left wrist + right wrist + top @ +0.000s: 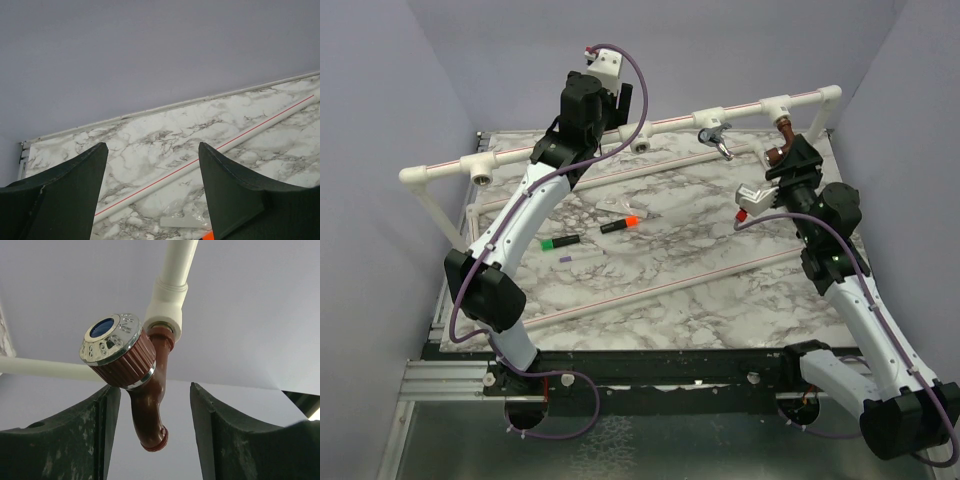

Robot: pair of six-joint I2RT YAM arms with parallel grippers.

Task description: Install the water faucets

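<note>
- Copper-coloured faucet hangs spout-down from the white tee fitting, far right above the desk.
- Right tool sits just below it, jaws apart on either side of the spout and not clamping.
- Chrome faucet hangs at the next tee.
- Left tool is well away, open and empty.

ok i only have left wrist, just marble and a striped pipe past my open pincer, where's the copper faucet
observer: the copper faucet hangs from a white tee fitting on the raised pipe rail, far right.
operator: right pincer on it
observer: the right pincer has open fingers either side of the spout, not clamped.
operator: and the chrome one
observer: the chrome faucet sits under the next fitting on that rail; can't tell if it's threaded in.
</note>
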